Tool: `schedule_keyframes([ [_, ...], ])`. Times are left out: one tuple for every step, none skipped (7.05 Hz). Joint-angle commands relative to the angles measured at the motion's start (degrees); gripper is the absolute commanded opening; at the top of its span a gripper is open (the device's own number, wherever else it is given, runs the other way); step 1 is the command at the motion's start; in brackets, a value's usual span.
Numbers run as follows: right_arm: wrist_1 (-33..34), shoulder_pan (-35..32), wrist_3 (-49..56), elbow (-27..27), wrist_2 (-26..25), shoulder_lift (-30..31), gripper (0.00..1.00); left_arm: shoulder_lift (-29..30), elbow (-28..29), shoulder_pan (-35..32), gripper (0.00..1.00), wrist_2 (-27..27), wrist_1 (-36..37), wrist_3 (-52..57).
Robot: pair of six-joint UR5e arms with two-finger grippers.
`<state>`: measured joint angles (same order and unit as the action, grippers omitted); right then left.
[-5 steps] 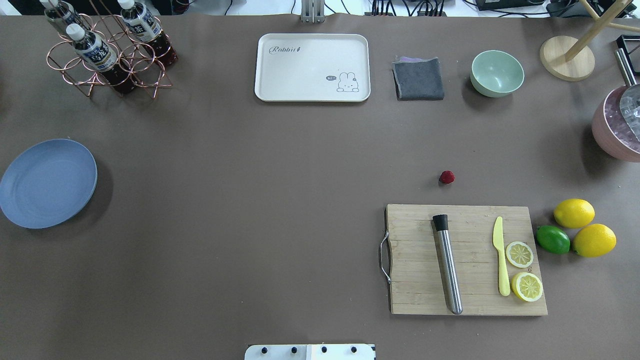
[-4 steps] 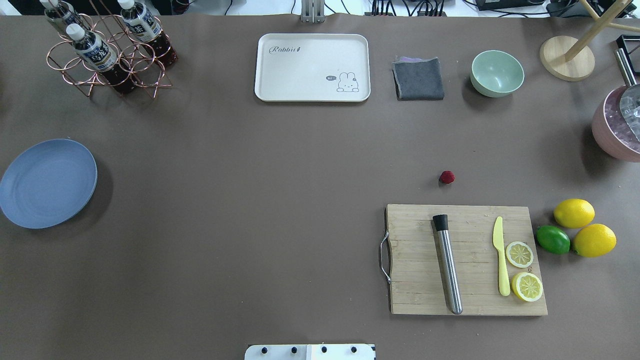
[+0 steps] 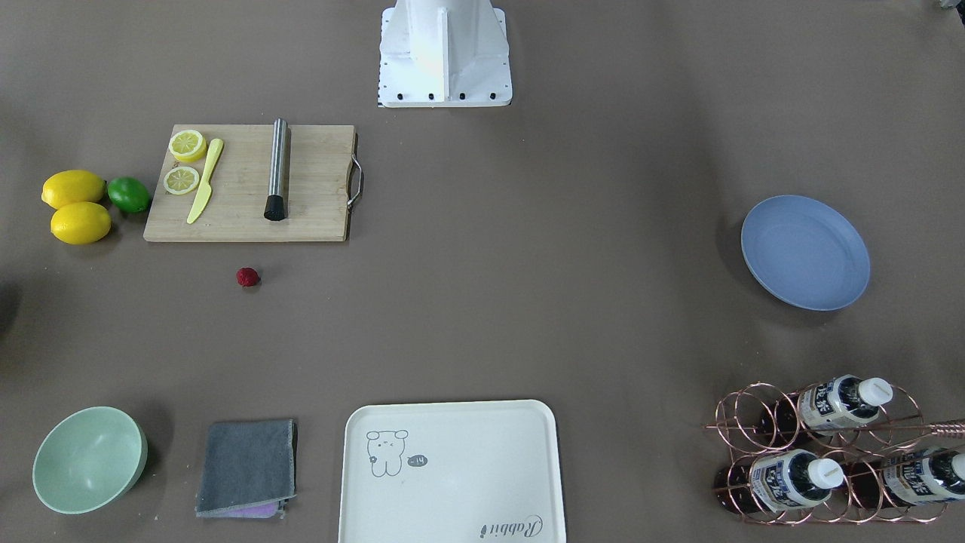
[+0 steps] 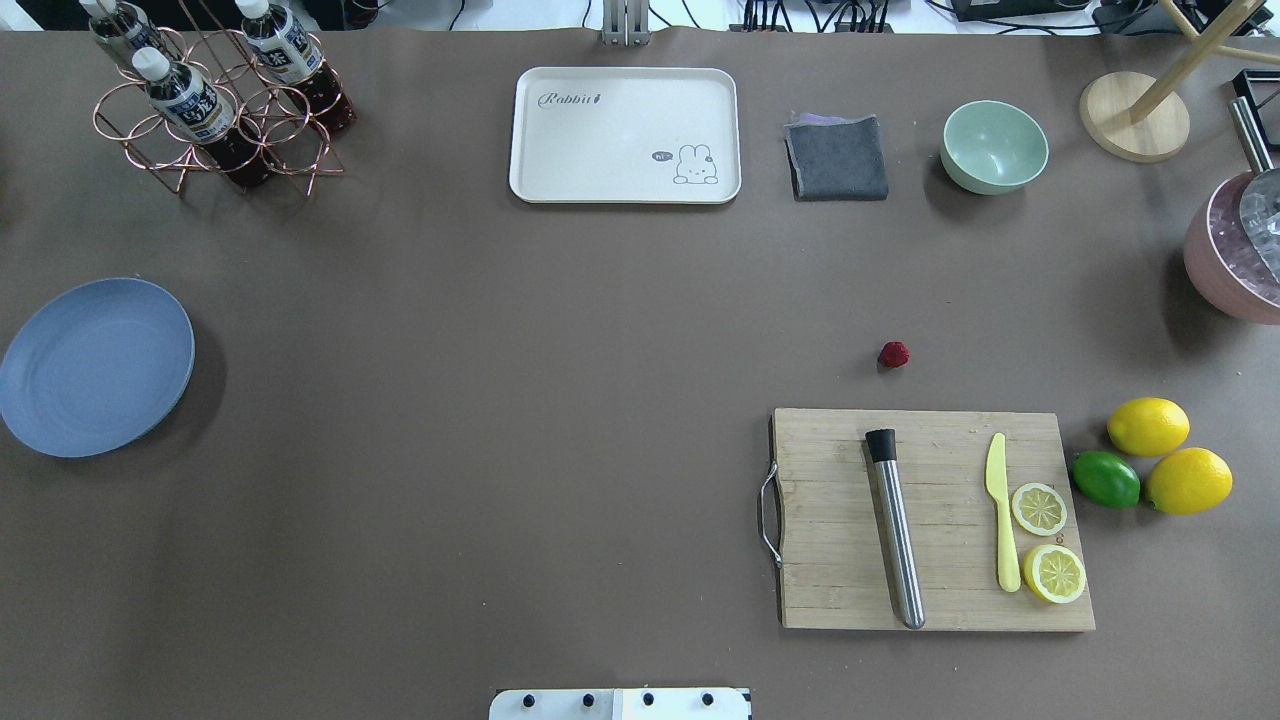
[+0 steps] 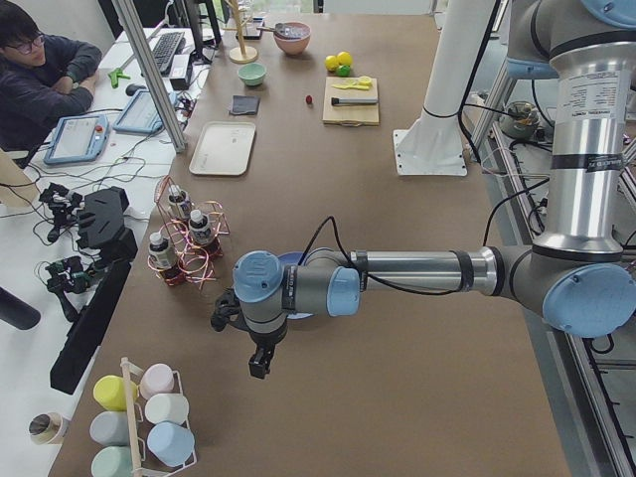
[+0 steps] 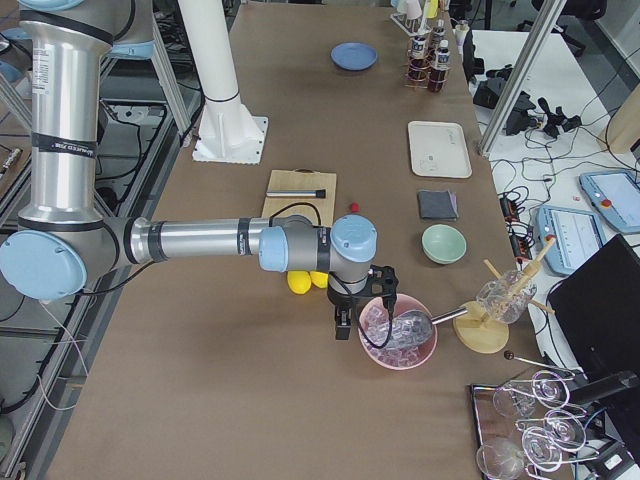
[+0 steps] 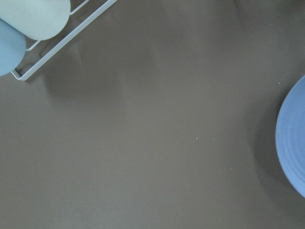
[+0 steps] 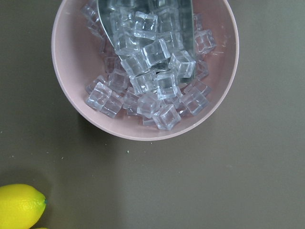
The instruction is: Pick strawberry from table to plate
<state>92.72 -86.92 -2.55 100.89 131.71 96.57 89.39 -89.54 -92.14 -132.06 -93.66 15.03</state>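
Strawberry (image 4: 894, 354) sits on the bare table (image 4: 500, 400), just beyond the far edge of the wooden cutting board (image 4: 935, 520), touching nothing, on the robot's right half. Plate (image 4: 95, 366) is well apart from it at the table's left edge, with nothing on it. Neither arm shows in the overhead or front-facing views. Left gripper (image 5: 260, 363) shows only in the left side view, pointing down above the table beside the plate; cannot tell whether its jaws are wide or narrow. Its wrist camera sees bare table, the plate's rim at the right edge and pastel cups (image 7: 33, 14) in a white wire rack at the top left. Right gripper (image 6: 342, 326) shows only in the right side view, hanging well above the table by the pink bowl (image 8: 64, 71); jaw state can't be told there either. Its wrist camera looks straight down on that bowl, full of ice cubes (image 8: 152, 71), with one lemon (image 8: 19, 206) at the bottom left. On the board: a steel muddler (image 4: 897, 540), a yellow knife (image 4: 1001, 515) and two lemon slices (image 4: 1040, 508). A lime (image 4: 1105, 479) lies right of the board, beside two whole lemons. At the far edge: cream tray (image 4: 625, 135), grey cloth (image 4: 838, 158), green bowl (image 4: 994, 146), copper bottle rack (image 4: 215, 100).
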Motion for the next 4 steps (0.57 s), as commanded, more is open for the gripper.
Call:
schedule_keyframes([
  [0.00,0.00,0.00,0.09,0.04,-0.07,1.00,0.70,0.07,0.03,0.98,-0.12,-2.74,-0.27],
  [0.00,0.00,-0.09,0.09,0.13,-0.07,1.00,1.40,0.07,0.03,0.98,-0.30,-3.01,-0.27],
  [0.00,0.00,0.00,0.09,0.13,-0.15,1.00,1.58,-0.02,0.03,0.98,-0.30,-3.28,-0.27],
  [0.00,0.00,0.00,0.09,0.13,-0.16,1.00,2.19,0.59,0.03,0.98,-0.13,-3.02,-0.36],
])
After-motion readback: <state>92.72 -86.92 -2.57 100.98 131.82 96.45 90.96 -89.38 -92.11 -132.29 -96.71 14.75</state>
